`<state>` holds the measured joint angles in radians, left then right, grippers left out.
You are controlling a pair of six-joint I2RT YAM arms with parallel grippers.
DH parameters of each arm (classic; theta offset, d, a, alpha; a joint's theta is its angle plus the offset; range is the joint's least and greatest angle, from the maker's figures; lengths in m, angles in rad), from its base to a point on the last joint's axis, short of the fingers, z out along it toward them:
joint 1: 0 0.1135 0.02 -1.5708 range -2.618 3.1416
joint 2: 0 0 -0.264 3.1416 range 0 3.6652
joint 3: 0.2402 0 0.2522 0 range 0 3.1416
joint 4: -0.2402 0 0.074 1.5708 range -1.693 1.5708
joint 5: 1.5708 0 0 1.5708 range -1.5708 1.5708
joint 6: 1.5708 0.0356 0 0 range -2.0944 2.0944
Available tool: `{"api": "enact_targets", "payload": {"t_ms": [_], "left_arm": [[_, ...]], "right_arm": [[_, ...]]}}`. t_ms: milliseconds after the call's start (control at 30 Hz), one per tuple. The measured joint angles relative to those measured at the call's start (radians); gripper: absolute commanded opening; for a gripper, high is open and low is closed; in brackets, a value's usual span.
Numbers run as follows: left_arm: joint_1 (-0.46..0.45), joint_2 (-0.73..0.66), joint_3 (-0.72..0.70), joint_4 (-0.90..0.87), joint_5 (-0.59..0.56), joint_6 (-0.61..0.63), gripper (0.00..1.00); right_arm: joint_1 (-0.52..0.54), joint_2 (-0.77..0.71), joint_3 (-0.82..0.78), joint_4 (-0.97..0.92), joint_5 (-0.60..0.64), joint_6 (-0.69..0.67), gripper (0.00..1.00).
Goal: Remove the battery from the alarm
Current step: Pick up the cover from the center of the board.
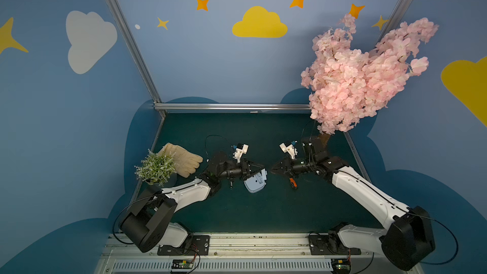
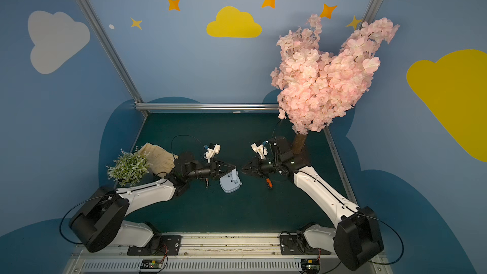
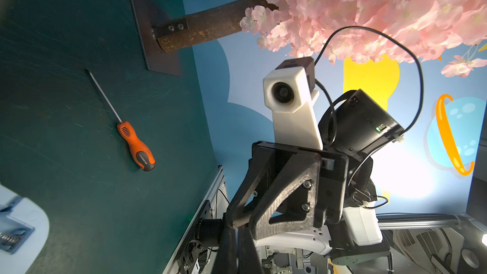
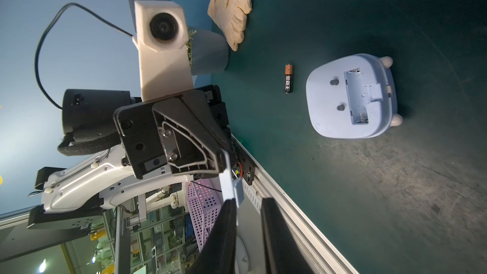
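The pale blue alarm [image 1: 255, 183] [image 2: 229, 182] [image 4: 334, 96] lies face down on the green mat, its back compartment [image 4: 357, 96] open with no cell in it. The battery [image 4: 288, 79] [image 1: 231, 184] lies loose on the mat beside the alarm, touched by nothing. My left gripper [image 1: 263, 167] [image 3: 235, 229] hovers above the alarm, shut on the pale flat battery cover [image 4: 229, 180]. Tip to tip with it, my right gripper [image 1: 272, 170] [image 4: 249, 201] is open. The cover's free end is just short of the right fingers [image 4: 226, 222].
An orange-handled screwdriver [image 1: 292, 182] [image 3: 135, 144] lies under the right wrist. A cream glove [image 1: 184, 159] and a potted plant [image 1: 156, 168] stand at the mat's left edge. A pink blossom tree [image 1: 355, 75] rises from its trunk [image 3: 205, 25] at the back right.
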<state>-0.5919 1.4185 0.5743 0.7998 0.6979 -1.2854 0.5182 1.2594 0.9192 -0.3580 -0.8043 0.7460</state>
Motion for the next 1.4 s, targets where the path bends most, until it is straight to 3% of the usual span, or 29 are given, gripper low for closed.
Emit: {"api": "enact_targets", "payload": {"t_ms": [367,800,1400], "left_arm": [[0.000,0.014,0.000,-0.040,0.005,0.003,0.03],[0.000,0.020,0.000,-0.037,0.006,0.002,0.03],[0.000,0.027,0.000,-0.031,0.006,-0.002,0.03]], "right_arm": [[0.028,0.051,0.003,-0.004,-0.061,-0.052,0.21],[0.060,0.093,0.008,0.003,-0.066,-0.055,0.15],[0.048,0.093,0.008,0.002,-0.058,-0.056,0.17]]}}
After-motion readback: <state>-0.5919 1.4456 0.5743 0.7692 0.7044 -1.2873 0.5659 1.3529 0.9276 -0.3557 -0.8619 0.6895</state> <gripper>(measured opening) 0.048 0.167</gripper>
